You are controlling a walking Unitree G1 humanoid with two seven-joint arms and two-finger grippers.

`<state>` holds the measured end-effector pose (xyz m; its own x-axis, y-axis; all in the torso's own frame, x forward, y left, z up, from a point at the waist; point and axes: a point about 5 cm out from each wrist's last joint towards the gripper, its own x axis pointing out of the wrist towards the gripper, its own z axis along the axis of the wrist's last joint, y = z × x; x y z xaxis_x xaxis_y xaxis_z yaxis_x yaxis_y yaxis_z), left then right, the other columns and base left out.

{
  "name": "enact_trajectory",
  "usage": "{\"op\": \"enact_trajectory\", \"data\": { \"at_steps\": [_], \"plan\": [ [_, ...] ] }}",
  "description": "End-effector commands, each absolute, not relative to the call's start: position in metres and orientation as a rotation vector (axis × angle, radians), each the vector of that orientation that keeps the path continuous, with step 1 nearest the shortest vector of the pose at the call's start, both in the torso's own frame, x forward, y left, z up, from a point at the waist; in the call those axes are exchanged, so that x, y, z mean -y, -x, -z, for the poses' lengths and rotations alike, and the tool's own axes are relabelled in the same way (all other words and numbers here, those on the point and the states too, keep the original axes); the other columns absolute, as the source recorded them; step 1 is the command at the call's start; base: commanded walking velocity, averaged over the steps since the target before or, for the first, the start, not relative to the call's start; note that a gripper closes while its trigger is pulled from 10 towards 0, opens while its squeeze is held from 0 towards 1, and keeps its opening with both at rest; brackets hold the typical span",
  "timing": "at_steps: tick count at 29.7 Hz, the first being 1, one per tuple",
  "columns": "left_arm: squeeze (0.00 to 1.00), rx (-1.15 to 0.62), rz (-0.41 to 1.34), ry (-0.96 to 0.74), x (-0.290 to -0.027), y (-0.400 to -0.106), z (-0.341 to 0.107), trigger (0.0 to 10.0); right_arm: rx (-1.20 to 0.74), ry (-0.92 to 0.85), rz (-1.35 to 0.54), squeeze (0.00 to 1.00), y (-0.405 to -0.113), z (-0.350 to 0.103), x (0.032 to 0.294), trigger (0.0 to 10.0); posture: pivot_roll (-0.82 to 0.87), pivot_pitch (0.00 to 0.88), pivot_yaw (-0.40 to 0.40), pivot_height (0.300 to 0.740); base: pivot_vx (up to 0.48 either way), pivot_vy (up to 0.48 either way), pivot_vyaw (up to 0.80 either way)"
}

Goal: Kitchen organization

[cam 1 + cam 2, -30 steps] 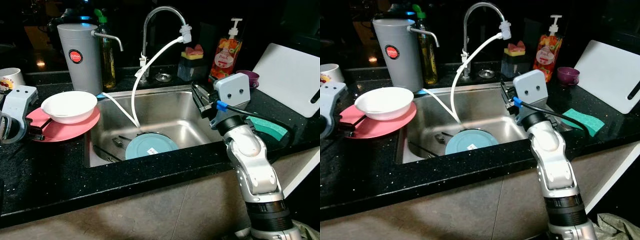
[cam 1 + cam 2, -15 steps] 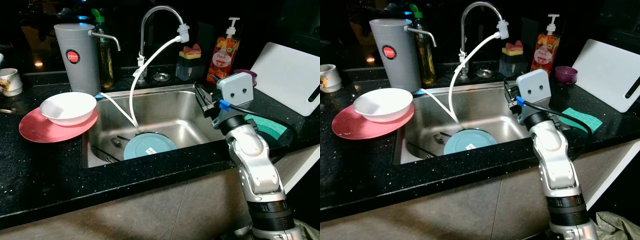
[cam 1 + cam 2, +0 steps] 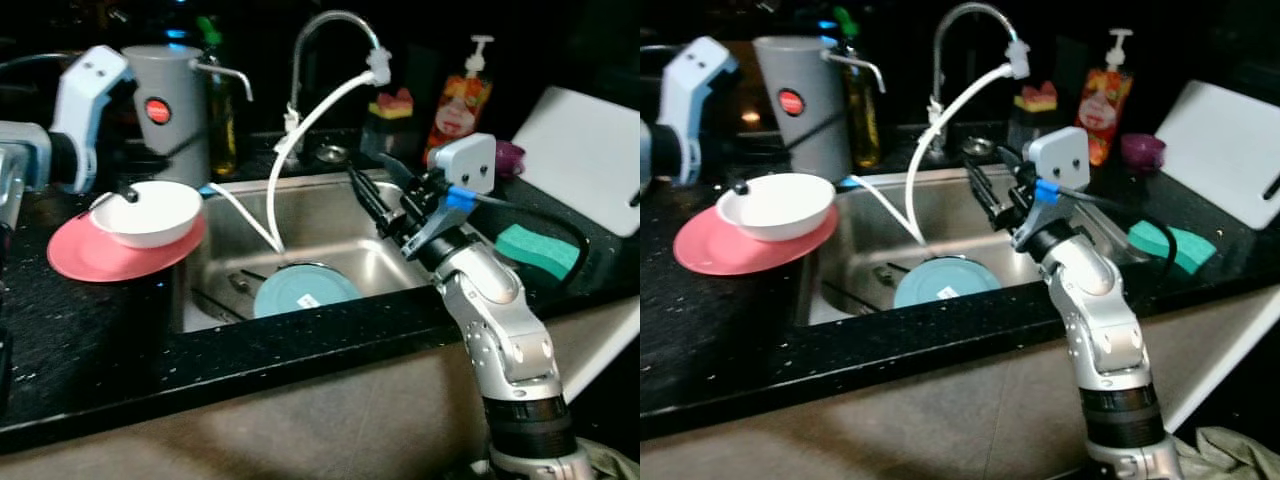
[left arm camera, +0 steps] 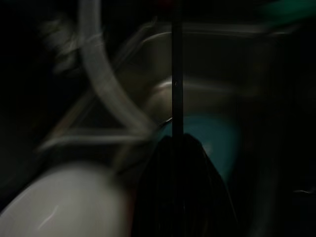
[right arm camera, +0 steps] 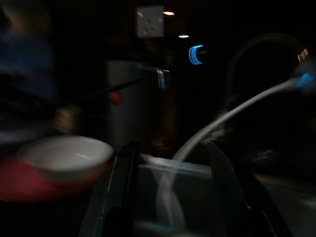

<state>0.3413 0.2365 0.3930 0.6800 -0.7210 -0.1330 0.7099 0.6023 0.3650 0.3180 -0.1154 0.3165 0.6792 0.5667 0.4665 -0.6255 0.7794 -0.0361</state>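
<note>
A white bowl (image 3: 150, 212) sits on a pink plate (image 3: 80, 258) on the black counter, left of the steel sink (image 3: 340, 225). A teal plate (image 3: 305, 292) lies in the sink under a white hose (image 3: 310, 120). My left gripper (image 3: 126, 195) reaches in from the upper left, its tip above the bowl; in the blurred left wrist view its fingers (image 4: 180, 187) look pressed together beside the bowl (image 4: 64, 202). My right gripper (image 3: 365, 190) reaches over the sink's right side, open and holding nothing; its fingers (image 5: 123, 187) stand well apart.
A grey canister (image 3: 175, 100), oil bottle (image 3: 222, 120) and faucet (image 3: 330, 25) line the back. An orange soap bottle (image 3: 462, 95), purple cup (image 3: 512, 155), green sponge (image 3: 540, 250) and white cutting board (image 3: 590, 150) stand to the right. The counter edge runs along the front.
My left arm has risen into view and now points nearly level to the right, above the bowl. My right gripper has swung left, out over the sink. The camera shifted slightly.
</note>
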Motion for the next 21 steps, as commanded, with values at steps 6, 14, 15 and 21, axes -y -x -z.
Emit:
{"op": "enact_trajectory", "data": {
  "at_steps": [6,14,15,21],
  "plan": [
    [0.0,0.204,1.121,-0.277,-0.203,-0.324,-0.402,10.0,0.445,-0.501,-0.928,0.0,-0.299,-0.319,0.1,10.0,0.15,0.084,-0.021,0.74,0.0,0.0,0.0],
    [0.0,0.225,1.225,-0.101,-0.182,-0.318,-0.38,10.0,0.397,-0.718,-1.012,0.0,-0.294,-0.318,0.094,10.0,0.14,0.075,-0.029,0.74,0.0,0.0,0.0],
    [0.0,0.225,1.225,-0.101,-0.182,-0.318,-0.38,10.0,0.397,-0.718,-1.012,0.0,-0.294,-0.318,0.094,10.0,0.14,0.075,-0.029,0.74,0.0,0.0,0.0],
    [0.0,0.171,1.239,0.001,-0.166,-0.316,-0.355,10.0,0.393,-0.697,-1.036,0.0,-0.291,-0.323,0.09,10.0,0.14,0.078,-0.034,0.74,0.0,0.0,0.0]
  ]
}}
